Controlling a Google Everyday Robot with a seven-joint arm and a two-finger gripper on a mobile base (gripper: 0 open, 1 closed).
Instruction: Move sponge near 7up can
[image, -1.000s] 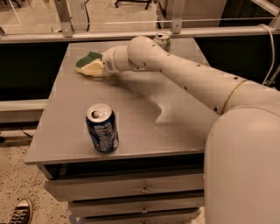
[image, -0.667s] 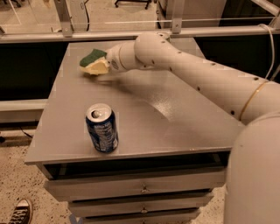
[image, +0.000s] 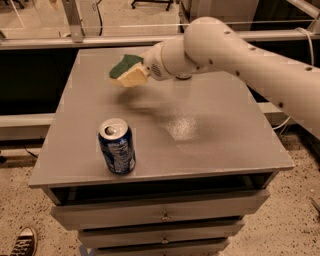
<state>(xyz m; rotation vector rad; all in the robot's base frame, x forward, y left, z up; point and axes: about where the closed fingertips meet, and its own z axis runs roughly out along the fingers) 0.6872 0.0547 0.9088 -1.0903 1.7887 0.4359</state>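
**Robot claw holding a sponge above a grey counter**

The claw is pinched on one end of the sponge, which hangs clear of the surface over the far-left part of the counter, with a soft shadow beneath it. The sponge tilts, green scrubbing side up and pale yellow foam below.

It is probably light and squashy, so a firm pinch across the foam should hold it; it is unlikely to slip or break.

The white arm reaches in from the right edge. A thick forearm slopes up to a rounded joint, then bends down and left to a short wrist that ends at the claw.

A dark blue soda can stands upright near the front-left corner, well apart from the sponge. The 7up can is at the back of the counter, mostly hidden behind the wrist, so the sponge should go near there.
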